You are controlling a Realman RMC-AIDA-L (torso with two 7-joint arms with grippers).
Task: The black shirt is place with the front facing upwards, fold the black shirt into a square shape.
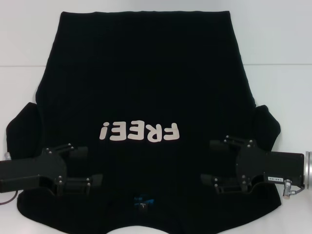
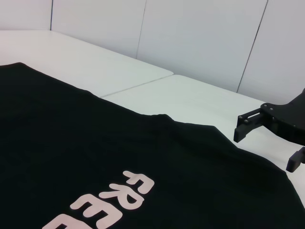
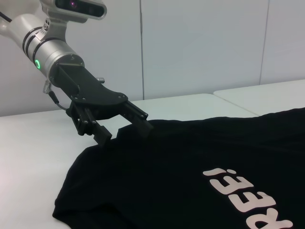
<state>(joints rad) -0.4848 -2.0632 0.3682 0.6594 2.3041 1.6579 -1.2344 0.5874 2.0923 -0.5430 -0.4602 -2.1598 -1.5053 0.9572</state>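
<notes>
Black shirt (image 1: 146, 87) lies spread flat, front up, on the white table (image 1: 19, 44), collar and small blue neck label (image 1: 144, 200) at the near edge, hem far, so its long axis runs near to far. Pale "FREE!" lettering (image 1: 139, 132) reads upside down in the head view. Left gripper (image 1: 87, 165) hovers over the near-left shoulder, right gripper (image 1: 210, 161) over the near-right shoulder, each about equally close to its own sleeve. Both sets of jaws stand apart, holding nothing, fingers pointing inward toward the collar
</notes>
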